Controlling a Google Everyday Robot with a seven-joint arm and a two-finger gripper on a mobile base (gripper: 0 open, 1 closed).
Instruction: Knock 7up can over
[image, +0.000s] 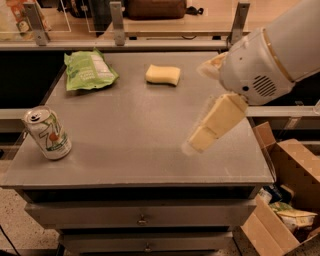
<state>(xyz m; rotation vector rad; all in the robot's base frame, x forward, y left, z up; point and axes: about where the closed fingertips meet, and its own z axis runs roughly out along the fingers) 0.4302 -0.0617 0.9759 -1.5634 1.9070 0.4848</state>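
The 7up can (47, 134) is a silver-white can with green markings and a red dot. It stands upright near the front left corner of the grey table (135, 150). My gripper (210, 127), cream-coloured on a white arm (260, 65), hangs over the right part of the table. It points down and left, far to the right of the can and apart from it.
A green snack bag (89, 71) lies at the back left and a yellow sponge (163, 74) at the back middle. Open cardboard boxes (290, 195) stand on the floor to the right. A rail with posts (117, 22) runs behind the table. Drawers (142, 217) sit below the front edge.
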